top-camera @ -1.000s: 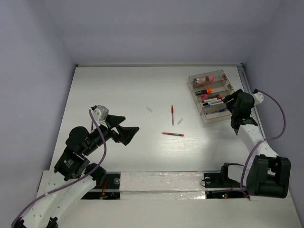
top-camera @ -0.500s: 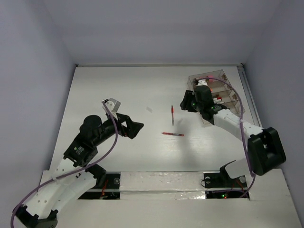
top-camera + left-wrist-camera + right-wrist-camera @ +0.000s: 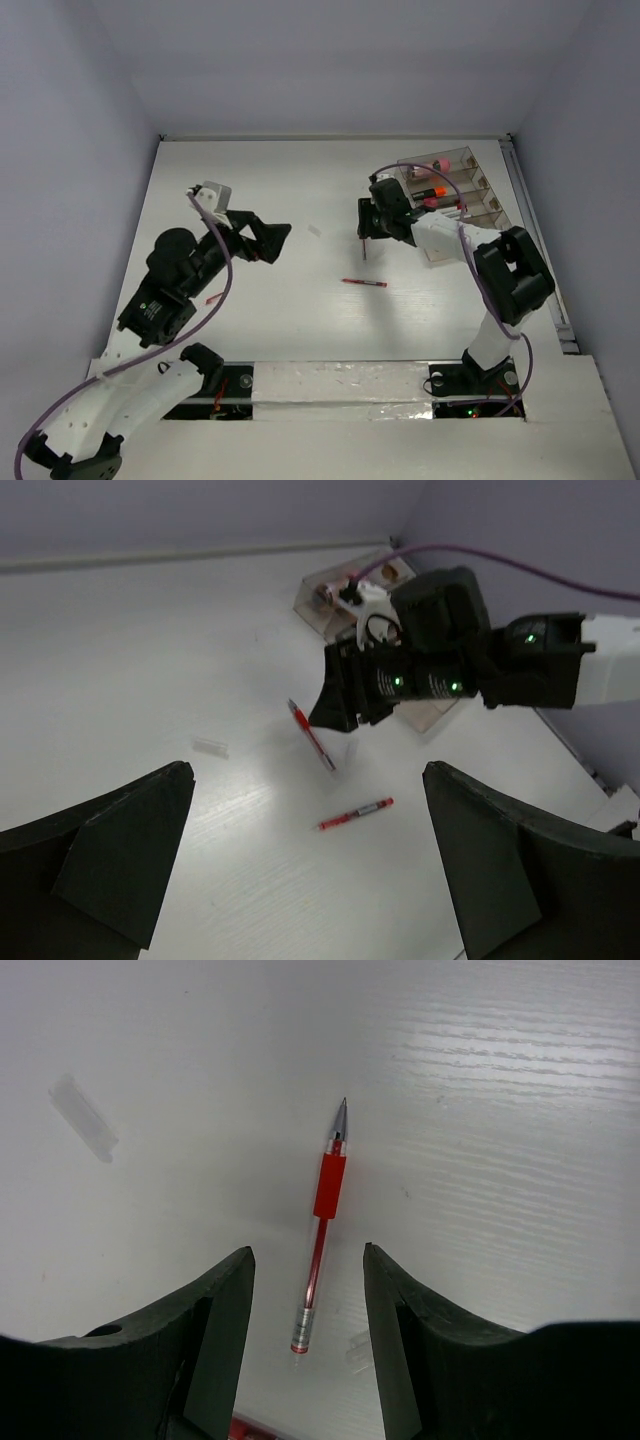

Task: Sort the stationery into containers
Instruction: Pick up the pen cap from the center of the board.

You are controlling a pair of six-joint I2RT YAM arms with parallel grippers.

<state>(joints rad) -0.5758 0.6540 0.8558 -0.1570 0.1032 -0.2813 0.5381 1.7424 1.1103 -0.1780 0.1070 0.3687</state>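
Nearest the arm bases, black left gripper [image 3: 272, 243] hung above the white table [image 3: 250, 170], jaws spread wide, empty. Mid-table lay one thin red pen [image 3: 364, 283]. Beyond it, black right gripper [image 3: 308, 1252] straddled a second thin red pen [image 3: 322, 1210], jaws parted, not touching it. Farthest right stood the clear plastic four-compartment organiser [image 3: 472, 160].

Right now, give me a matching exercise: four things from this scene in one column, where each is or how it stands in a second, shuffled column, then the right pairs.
Column one
1. left gripper
2. right gripper
3. lone red pen
4. clear organiser

Column two
a. far right of the table, highlighters inside
b. open, fingers either side of a second red pen lying flat
c. wide open, holding nothing
d. lying by itself, no gripper over it

Pairs: 1-c, 2-b, 3-d, 4-a
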